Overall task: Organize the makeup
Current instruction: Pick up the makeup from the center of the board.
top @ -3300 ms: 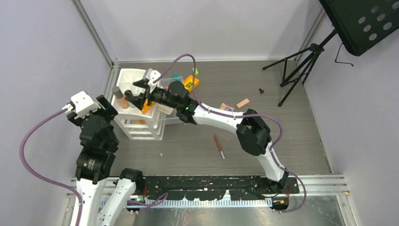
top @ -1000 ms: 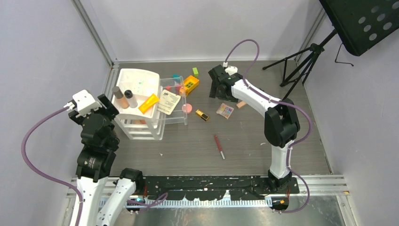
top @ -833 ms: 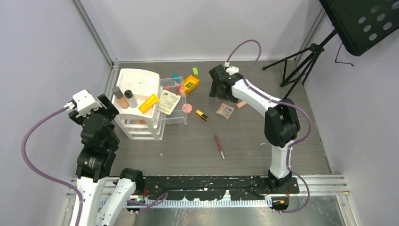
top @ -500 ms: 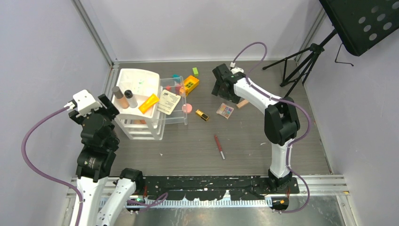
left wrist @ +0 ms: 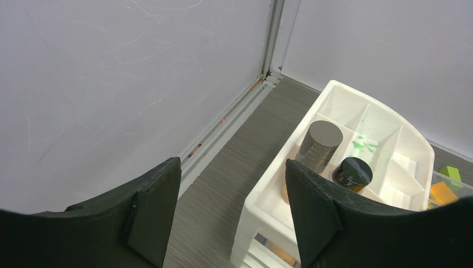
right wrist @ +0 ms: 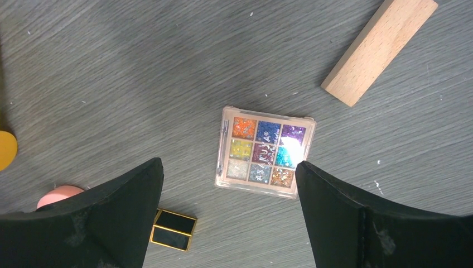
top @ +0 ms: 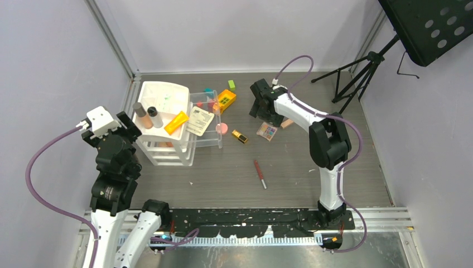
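- While the right end effector [right wrist: 228, 165] hangs over the tabletop [right wrist: 139, 67] with its jaws spread wide and nothing between them, the eyeshadow palette [right wrist: 265, 152] lies flat directly below it, nearer its right finger than its left.
- Beyond that right finger, a plain wooden block [right wrist: 379, 51] lies on the tabletop, apart from the palette.
- Just by the left finger's tip lies the gold-black lipstick [right wrist: 173, 229]. Further left a pink compact [right wrist: 56, 196] shows partly behind the finger, and it is hard to tell whether the two touch.
- The left end effector [left wrist: 233, 165] hangs high beside the wall, jaws parted, gripping nothing.
- Ahead of it and to its right stands the white drawer organizer [left wrist: 379, 125]. A grey-capped tube [left wrist: 319, 146] and a black-capped tube [left wrist: 352, 172] stand upright side by side in its top tray.
- Seen from overhead, an orange tube [top: 176, 122] lies on that same tray.
- A red pencil [top: 260, 173] lies on the tabletop, well apart from both end effectors.
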`<state>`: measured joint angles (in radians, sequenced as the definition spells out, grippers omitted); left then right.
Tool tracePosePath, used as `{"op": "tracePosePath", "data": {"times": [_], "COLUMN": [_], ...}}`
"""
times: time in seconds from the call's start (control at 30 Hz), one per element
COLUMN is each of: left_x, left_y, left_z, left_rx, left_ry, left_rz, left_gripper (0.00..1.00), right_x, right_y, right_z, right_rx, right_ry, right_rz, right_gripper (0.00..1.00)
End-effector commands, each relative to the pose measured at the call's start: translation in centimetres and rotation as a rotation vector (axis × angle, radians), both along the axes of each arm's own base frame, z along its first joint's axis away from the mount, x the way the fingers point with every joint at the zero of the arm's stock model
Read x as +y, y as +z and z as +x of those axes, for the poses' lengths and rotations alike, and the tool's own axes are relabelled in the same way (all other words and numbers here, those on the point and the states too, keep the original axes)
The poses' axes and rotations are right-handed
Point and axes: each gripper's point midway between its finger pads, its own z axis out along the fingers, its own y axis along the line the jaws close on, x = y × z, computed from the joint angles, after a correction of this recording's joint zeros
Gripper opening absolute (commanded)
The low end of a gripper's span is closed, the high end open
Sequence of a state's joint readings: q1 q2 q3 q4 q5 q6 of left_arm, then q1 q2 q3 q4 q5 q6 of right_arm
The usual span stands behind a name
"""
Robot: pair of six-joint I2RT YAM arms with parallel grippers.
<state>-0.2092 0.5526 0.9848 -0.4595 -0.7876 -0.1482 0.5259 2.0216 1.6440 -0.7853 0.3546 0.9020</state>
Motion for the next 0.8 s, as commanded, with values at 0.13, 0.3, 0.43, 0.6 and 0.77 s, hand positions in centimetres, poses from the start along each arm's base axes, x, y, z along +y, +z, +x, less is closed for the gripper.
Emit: {"op": "tracePosePath", "data": {"times": [0.13, 0.3, 0.43, 0.6, 0.77], "left_x": [-0.3, -0.2, -0.2, -0.3, -0.3], "left_y": [1.1, 1.1, 1.2, 1.1, 1.1], "left_z": [0.4, 0.4, 0.4, 0.5, 0.4], "left_rx": [-0.050, -0.049, -0.051, -0.048, -0.050], "left_ry": [-0.013, -0.010, -0.011, -0.016, -0.016], "left_rz": [-0.010, -0.008, -0.009, -0.008, -0.009], "left_gripper": [0.71, 0.71, 0.70, 0.70, 0.71], "right_x": [0.0, -0.5, -0.5, -0.7, -0.8], "right_y": [-0.4, -0.8, -1.7, -2.5, -2.9], "right_z": [0.7, 0.5, 0.3, -0.1, -0.4], "right_rx": [-0.001, 0.005, 0.030, 0.053, 0.063], "right_ry": [-0.049, -0.068, -0.068, -0.071, -0.065], "right_rz": [0.016, 0.006, 0.011, 0.009, -0.002], "right_gripper": [0.93, 0.93, 0.92, 0.92, 0.93]}}
